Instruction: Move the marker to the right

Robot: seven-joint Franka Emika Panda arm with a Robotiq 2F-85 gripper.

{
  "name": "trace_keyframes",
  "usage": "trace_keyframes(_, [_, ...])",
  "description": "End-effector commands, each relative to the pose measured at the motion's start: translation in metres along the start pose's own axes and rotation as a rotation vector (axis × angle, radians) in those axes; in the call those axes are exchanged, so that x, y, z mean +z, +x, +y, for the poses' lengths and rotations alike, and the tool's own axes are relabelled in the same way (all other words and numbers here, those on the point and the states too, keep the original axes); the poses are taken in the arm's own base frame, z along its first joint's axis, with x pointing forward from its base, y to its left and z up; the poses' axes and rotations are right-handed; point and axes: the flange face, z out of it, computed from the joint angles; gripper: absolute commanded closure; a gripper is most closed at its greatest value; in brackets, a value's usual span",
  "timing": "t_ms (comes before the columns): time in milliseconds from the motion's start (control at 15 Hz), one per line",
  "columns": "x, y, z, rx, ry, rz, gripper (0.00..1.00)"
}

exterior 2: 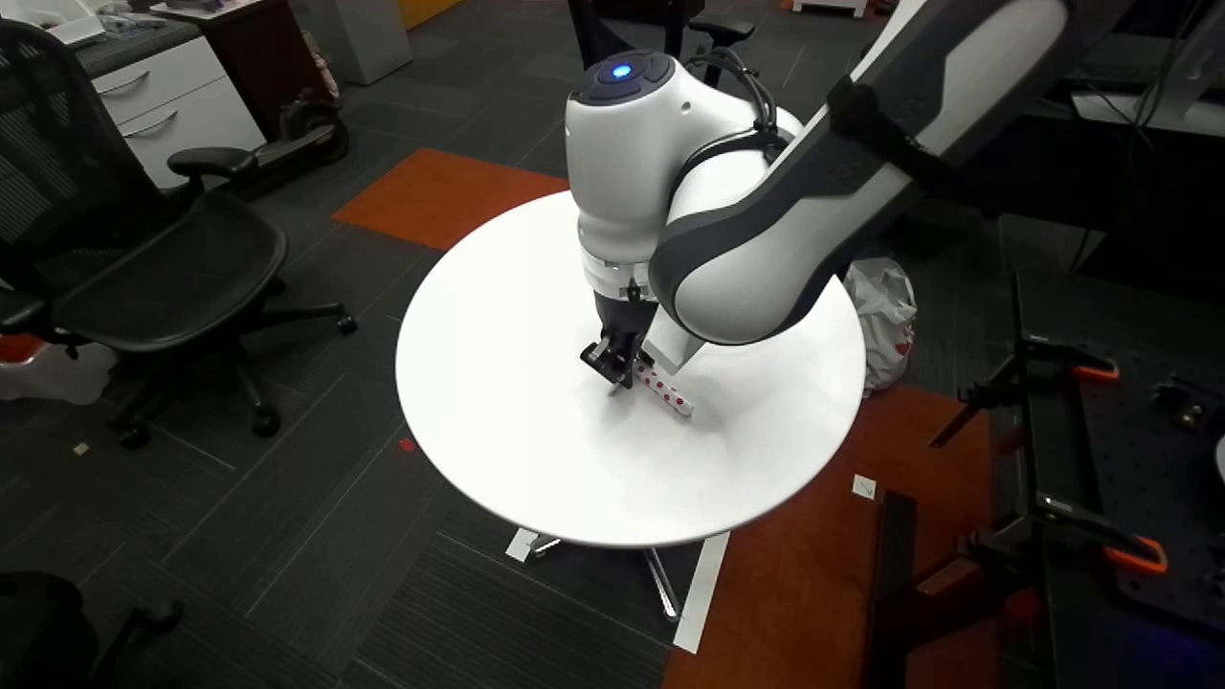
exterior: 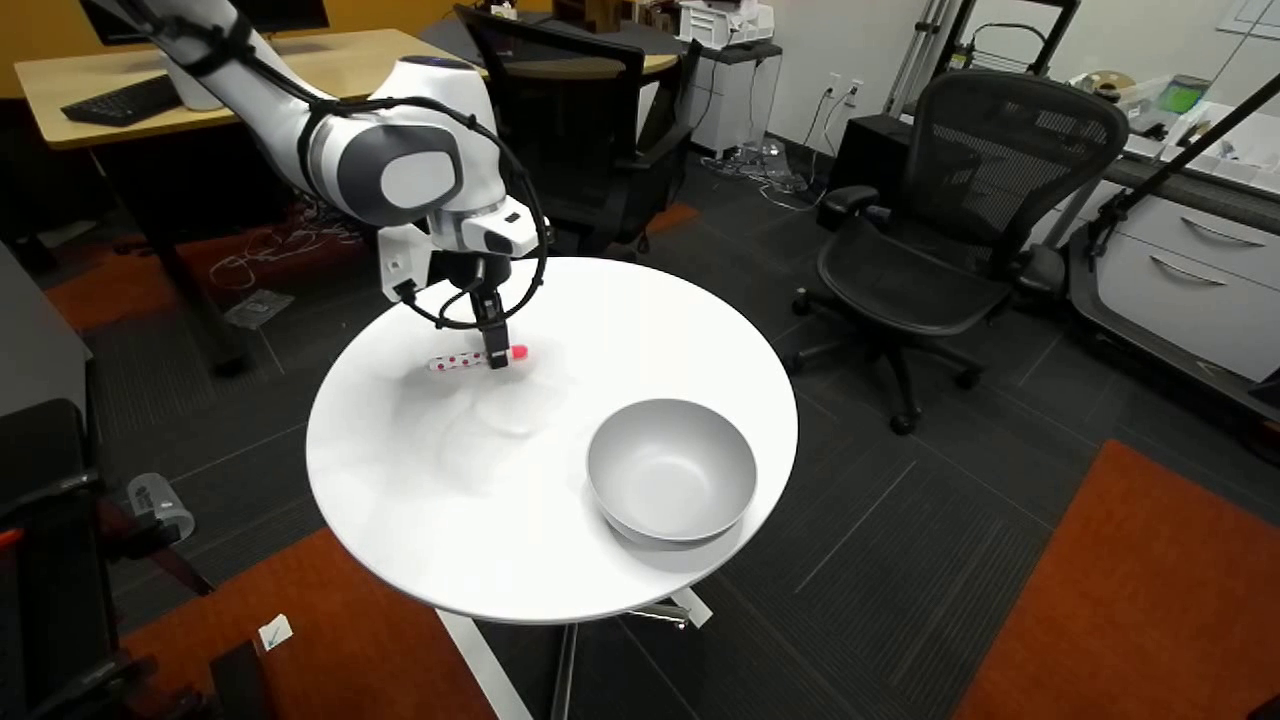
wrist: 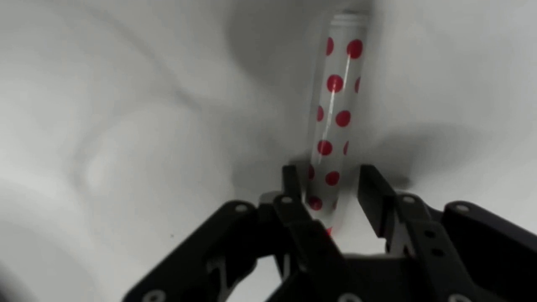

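White with red dots, the marker (wrist: 335, 111) lies on a round white table (exterior: 400, 520). In an exterior view it sits between the middle and the far left edge of the table, its dotted end toward the left edge and its red cap (exterior: 519, 352) toward the right edge. The Robotiq gripper (wrist: 329, 178) points down over it, at the cap end of the dotted barrel. In the wrist view its black fingers (wrist: 375, 201) stand apart, one on each side of the marker, the gap somewhat wider than the barrel; the finger on the right of that view is clear of it, and I cannot tell whether the other one touches. The white Panda arm (exterior: 415, 180) extends over the far left edge. Close to the near right edge a deep grey bowl (exterior: 670, 470) stands upright, well apart from the marker. Beyond the right edge a black mesh office chair (exterior: 905, 285) stands on dark carpet (exterior: 860, 560).
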Motion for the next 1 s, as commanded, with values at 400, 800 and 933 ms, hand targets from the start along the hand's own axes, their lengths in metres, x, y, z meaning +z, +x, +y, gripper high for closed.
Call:
trace_keyframes(400, [-0.019,-0.007,0.010,0.053,0.003,-0.015,0.95])
trace_keyframes(800, [-0.028,-0.046,0.063,0.236,0.013,-0.079,0.95])
trace_keyframes(933, [-0.025,-0.060,0.082,0.293,0.014,-0.107,0.95])
